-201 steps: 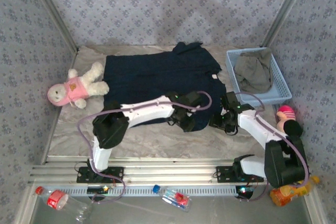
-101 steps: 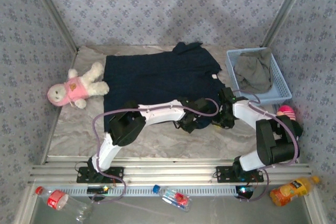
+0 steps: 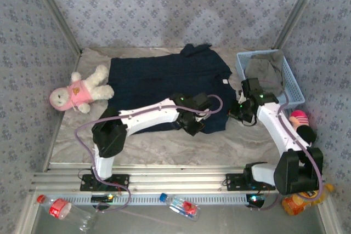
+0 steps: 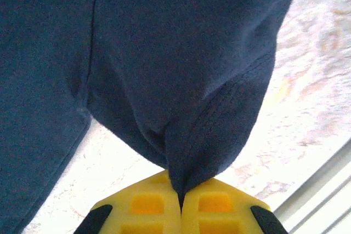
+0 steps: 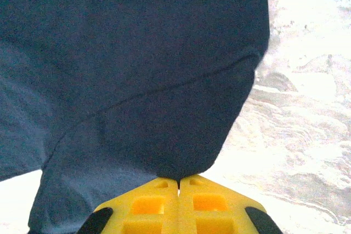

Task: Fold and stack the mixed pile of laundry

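**Q:** What is made out of the largest things?

**A:** A marbled table (image 3: 164,145) is seen, closed in by patterned walls. The navy garment (image 3: 153,78) is spread flat over its far half, collar toward the right. From above, its near right corner is covered by both arms.

**Q:** How is that garment gripped?

**A:** The left gripper (image 4: 181,195) is closed tight on a bunched fold of the edge, which is drawn into a peak where the yellow jaws meet. The right gripper (image 5: 178,183) is closed as well, with a corner of the same garment pinched at its tip. Both sets of jaws are cut off by the bottom edge of their wrist views. How far the cloth reaches in between them cannot be told.

**Q:** Where is the second garment found?

**A:** The olive-grey garment (image 3: 265,76) is heaped in the light blue basket (image 3: 294,92) at the table's far right. Its lower part is hidden by the basket wall, and the basket's near left corner is overlapped by the right arm.

**Q:** And the smaller things?

**A:** A plush toy (image 3: 79,92) lies at the left edge, just beside the navy garment; whether the two touch cannot be judged. A pink round object (image 3: 299,117) is half hidden behind the right arm and cannot be identified. An orange bottle (image 3: 300,203) is partly covered by that arm's base.
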You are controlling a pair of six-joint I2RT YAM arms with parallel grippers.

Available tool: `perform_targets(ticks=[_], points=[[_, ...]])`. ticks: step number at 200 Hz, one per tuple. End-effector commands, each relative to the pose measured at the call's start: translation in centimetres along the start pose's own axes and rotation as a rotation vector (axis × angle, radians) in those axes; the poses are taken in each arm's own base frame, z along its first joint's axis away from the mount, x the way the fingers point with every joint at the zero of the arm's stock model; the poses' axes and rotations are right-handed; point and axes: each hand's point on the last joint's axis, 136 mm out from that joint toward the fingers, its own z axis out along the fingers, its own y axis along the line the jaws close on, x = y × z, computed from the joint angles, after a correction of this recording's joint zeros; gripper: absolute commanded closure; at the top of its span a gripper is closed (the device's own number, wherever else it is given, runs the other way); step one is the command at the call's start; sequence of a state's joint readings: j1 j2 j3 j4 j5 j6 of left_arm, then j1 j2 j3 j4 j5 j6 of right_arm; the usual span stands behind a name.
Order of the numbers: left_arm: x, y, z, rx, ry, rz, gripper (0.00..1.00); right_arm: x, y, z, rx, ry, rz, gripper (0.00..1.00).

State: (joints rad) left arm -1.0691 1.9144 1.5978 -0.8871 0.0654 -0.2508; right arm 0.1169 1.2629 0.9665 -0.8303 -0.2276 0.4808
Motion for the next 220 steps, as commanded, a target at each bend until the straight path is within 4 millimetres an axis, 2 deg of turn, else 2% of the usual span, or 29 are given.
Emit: perform_targets(ticks=[1, 13, 23, 30, 35, 52, 77, 80, 99, 114, 125, 136, 168, 193, 220], points=[[0.7, 0.3, 0.7, 0.074, 0.056, -0.028, 0.94, -1.9, 0.8, 0.7, -0.03, 0.044, 0.01, 0.92], [1.0, 0.6, 1.6, 0.078, 0.101, -0.049, 0.75, -3.3, 1.1, 2.2, -0.03, 0.08, -0.013, 0.62], [1.6, 0.8, 2.3, 0.073, 0.147, -0.053, 0.57, -4.9, 0.7, 3.5, 0.016, 0.077, -0.035, 0.42], [2.0, 1.0, 2.6, 0.061, 0.167, -0.061, 0.52, -5.1, 0.1, 4.5, 0.059, 0.093, -0.039, 0.37], [2.2, 1.1, 2.7, 0.054, 0.177, -0.067, 0.5, -6.4, 0.5, 4.3, 0.068, 0.068, -0.051, 0.36], [2.4, 1.8, 2.2, 0.012, 0.167, -0.083, 0.45, -7.0, 0.7, 4.4, 0.095, 0.053, -0.08, 0.36], [0.9, 4.2, -0.3, -0.086, 0.058, -0.15, 0.39, -5.5, 0.7, 2.6, 0.158, 0.007, -0.152, 0.38], [0.7, 4.6, -0.6, -0.096, 0.045, -0.163, 0.38, -4.4, 0.0, 2.9, 0.176, 0.025, -0.156, 0.38], [-0.5, 7.4, -2.0, -0.131, -0.037, -0.27, 0.38, -1.7, -0.8, 2.2, 0.185, 0.027, -0.169, 0.43], [-0.9, 10.3, -2.3, -0.165, -0.08, -0.376, 0.38, -0.1, -0.6, 2.3, 0.133, 0.029, -0.143, 0.54], [-0.7, 12.7, -2.2, -0.188, -0.093, -0.46, 0.38, 0.7, 0.1, 2.9, 0.084, 0.026, -0.137, 0.65], [-0.3, 15.1, -1.8, -0.224, -0.1, -0.533, 0.38, 1.4, 0.9, 3.9, 0.05, 0.024, -0.128, 0.72], [0.9, 20.3, -0.5, -0.26, -0.118, -0.713, 0.38, 3.4, 2.3, 7.7, 0.029, 0.075, -0.147, 0.8], [1.5, 22.9, 1.2, -0.288, -0.109, -0.78, 0.38, 4.6, 1.3, 9.9, 0.087, 0.109, -0.149, 0.81], [2.7, 23.9, 3.5, -0.306, -0.056, -0.819, 0.38, 6.6, -1.5, 10.7, 0.191, 0.174, -0.137, 0.82]])
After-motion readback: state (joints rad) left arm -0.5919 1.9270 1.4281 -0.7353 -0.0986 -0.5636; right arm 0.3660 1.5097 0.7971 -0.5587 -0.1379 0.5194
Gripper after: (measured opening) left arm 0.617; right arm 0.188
